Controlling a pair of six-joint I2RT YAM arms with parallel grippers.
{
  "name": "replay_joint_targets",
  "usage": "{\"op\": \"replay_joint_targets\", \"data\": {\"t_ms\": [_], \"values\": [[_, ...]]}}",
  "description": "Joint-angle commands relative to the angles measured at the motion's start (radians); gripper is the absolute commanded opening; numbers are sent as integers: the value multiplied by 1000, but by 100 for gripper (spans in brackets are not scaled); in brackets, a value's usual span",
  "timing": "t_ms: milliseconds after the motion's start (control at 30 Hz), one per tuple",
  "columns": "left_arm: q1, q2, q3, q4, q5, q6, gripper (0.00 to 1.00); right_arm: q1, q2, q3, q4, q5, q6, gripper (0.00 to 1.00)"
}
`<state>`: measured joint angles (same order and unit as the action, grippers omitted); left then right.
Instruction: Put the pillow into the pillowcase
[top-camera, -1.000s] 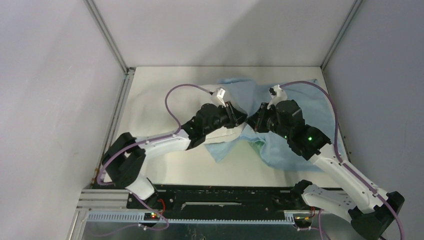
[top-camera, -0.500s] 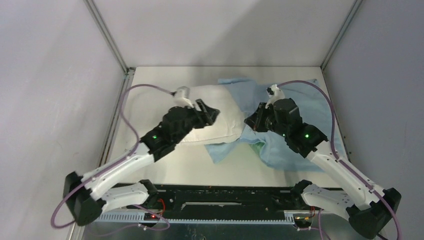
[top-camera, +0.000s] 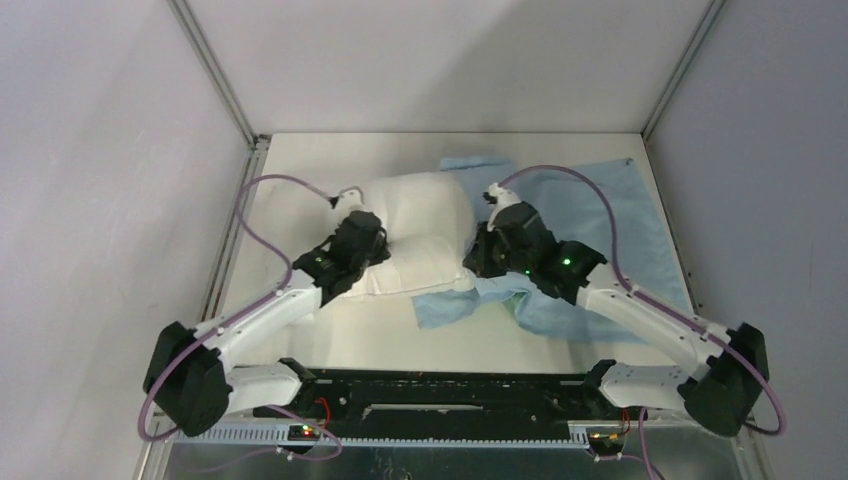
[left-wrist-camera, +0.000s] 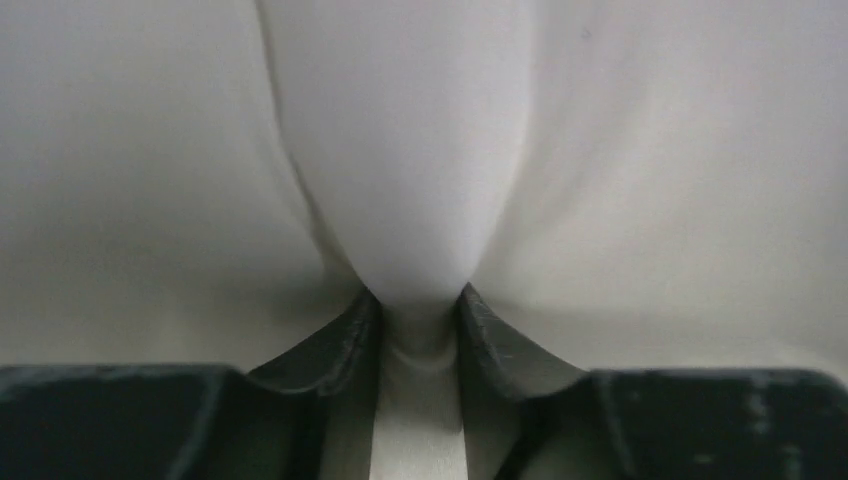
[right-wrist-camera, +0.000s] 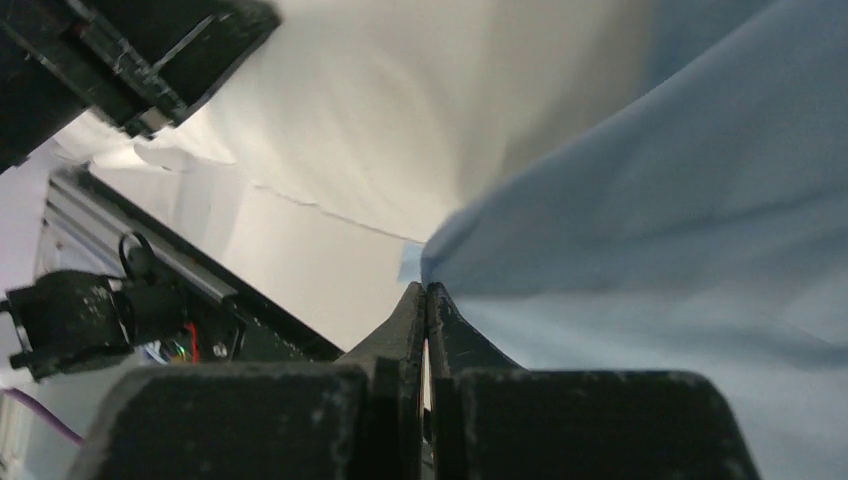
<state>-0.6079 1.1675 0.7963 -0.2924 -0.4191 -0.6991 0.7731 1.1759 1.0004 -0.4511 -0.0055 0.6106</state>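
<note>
Pillow (top-camera: 425, 205) fold pinched by left gripper (left-wrist-camera: 418, 302); right gripper (right-wrist-camera: 426, 293), pressed together, pinches blue pillowcase (right-wrist-camera: 650, 200) edge beside it.

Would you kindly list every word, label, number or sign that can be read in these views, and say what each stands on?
None can be read. The pillow and the pillowcase show only bare fabric in every view; no tag or print is visible on either.

pillow (top-camera: 420, 208) — plain off-white | pillowcase (top-camera: 600, 200) — plain light blue | cables (top-camera: 283, 178): purple | table (top-camera: 300, 160): cream
</note>
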Motion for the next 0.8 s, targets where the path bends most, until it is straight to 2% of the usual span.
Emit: {"op": "replay_joint_targets", "data": {"t_ms": [0, 67, 100, 133, 267, 367, 433, 600, 767], "values": [[-98, 66, -39, 53, 53, -51, 21, 99, 80, 83, 28, 37, -29, 0], [-101, 68, -53, 47, 43, -71, 4, 93, 101, 84, 3, 47, -39, 0], [-100, 65, -63, 44, 37, -72, 1, 83, 99, 88, -11, 59, -48, 0], [-100, 60, -72, 43, 34, -73, 0, 74, 90, 92, -28, 69, -58, 4], [-99, 47, -102, 54, 49, -74, 0, 46, 57, 164, -84, 100, -113, 42], [-99, 35, -115, 64, 59, -72, 0, 39, 42, 241, -116, 140, -145, 57], [-99, 27, -123, 69, 69, -70, 0, 18, 52, 291, -127, 176, -166, 59], [-99, 10, -146, 85, 92, -68, 0, -71, 153, 359, -148, 225, -231, 56], [-99, -1, -156, 95, 104, -64, 0, -102, 272, 418, -143, 253, -281, 51]]}}
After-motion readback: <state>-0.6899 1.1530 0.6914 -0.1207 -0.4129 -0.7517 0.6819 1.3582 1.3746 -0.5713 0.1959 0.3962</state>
